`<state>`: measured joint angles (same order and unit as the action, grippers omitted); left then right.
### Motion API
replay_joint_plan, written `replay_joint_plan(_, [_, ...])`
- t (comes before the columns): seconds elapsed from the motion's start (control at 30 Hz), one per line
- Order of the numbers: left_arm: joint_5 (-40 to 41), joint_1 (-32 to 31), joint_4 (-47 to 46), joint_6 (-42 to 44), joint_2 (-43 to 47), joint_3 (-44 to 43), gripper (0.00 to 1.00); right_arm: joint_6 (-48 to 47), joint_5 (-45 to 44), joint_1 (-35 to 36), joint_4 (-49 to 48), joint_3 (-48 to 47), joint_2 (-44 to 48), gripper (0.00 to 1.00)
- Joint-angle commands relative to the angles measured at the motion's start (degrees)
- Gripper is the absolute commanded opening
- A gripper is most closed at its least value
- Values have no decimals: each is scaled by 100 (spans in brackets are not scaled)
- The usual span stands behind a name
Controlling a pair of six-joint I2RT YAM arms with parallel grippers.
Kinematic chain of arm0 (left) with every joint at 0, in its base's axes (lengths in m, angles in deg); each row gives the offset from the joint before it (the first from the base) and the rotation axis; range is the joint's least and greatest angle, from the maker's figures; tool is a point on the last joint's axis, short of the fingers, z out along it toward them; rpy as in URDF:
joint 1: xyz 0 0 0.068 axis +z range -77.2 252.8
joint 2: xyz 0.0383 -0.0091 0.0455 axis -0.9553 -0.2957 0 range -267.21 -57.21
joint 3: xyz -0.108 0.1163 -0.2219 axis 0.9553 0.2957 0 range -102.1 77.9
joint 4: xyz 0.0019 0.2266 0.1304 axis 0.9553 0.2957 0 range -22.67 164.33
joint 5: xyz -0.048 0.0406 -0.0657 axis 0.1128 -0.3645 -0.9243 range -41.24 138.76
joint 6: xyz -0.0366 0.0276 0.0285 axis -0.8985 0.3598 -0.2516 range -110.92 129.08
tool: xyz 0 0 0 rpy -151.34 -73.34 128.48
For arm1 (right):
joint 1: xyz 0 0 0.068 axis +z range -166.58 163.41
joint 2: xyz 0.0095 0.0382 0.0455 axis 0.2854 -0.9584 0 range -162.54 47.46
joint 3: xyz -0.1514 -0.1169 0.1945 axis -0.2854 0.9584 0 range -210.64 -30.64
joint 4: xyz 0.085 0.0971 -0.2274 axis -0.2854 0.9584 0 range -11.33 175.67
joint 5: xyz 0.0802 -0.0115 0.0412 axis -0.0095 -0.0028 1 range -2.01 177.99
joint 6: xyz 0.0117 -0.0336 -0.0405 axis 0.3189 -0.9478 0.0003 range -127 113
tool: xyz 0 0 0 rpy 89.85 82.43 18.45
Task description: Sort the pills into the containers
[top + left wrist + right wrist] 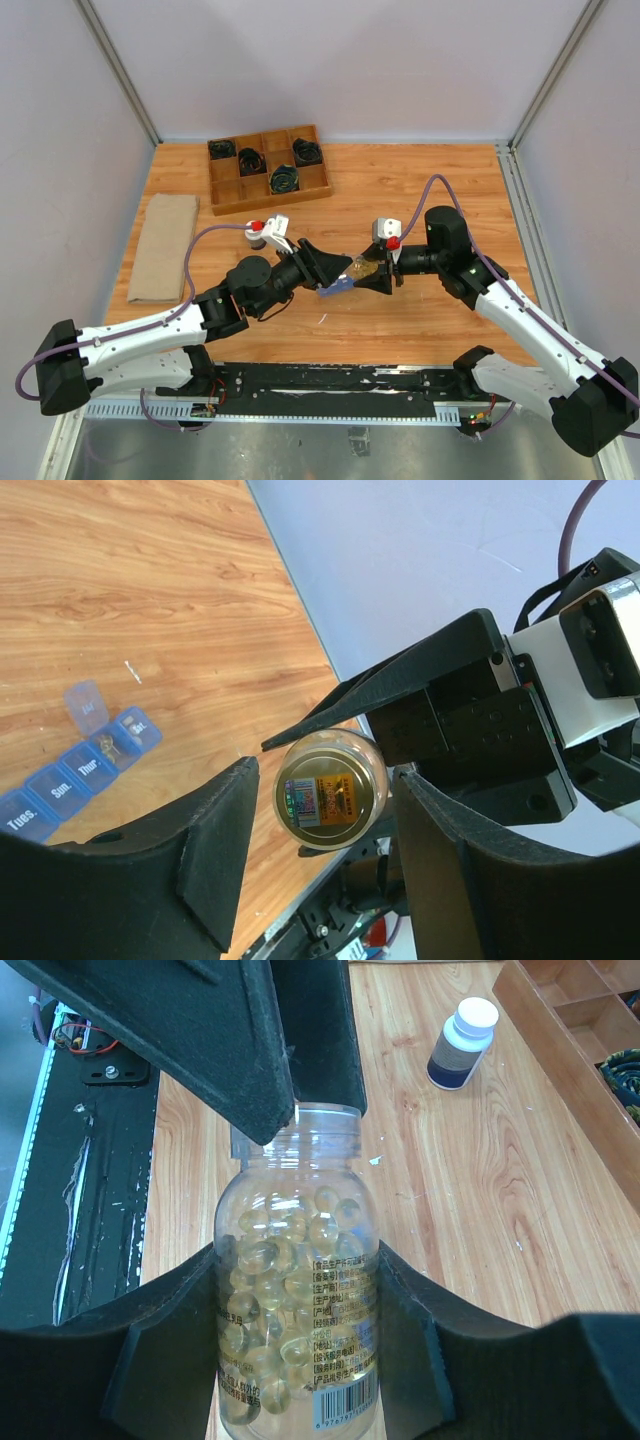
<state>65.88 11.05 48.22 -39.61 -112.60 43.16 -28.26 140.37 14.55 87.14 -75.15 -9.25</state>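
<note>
My right gripper is shut on a clear bottle filled with yellowish round pills, and holds it above the table. In the top view the bottle lies between the two grippers. My left gripper is open, its fingers either side of the bottle's round gold end with small gaps. One left finger covers the bottle's neck in the right wrist view. The blue pill organizer lies on the table below, with day labels and one lid flipped open. It also shows in the top view.
A dark bottle with a white cap stands on the table behind the left arm. A wooden grid tray with black coils sits at the back. A folded tan cloth lies at the left. The table's front edge is close.
</note>
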Motion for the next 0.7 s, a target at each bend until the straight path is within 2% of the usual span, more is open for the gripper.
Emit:
replay_joint_plan(0.0, [84,-59,32,26,-55,-51,59,-63,9,-56,-3,-198,2,3])
replay_joint_plan(0.23, [-60,-61,31,33,-71,-47,53,-63,7,-55,-3,-208,2,3])
replay_joint_plan(0.33, [-168,-58,-18,117,-51,-21,46,-55,9,-55,-3,-208,7,3])
replay_joint_plan(0.4, [-276,-59,-130,270,-35,31,35,-54,29,-55,-2,-214,16,3])
replay_joint_plan(0.47, [-478,-61,-436,531,3,156,28,-48,99,-53,-10,-207,36,3])
replay_joint_plan(0.67, [-1724,85,-2043,1970,255,968,20,33,395,-64,-154,-135,151,3])
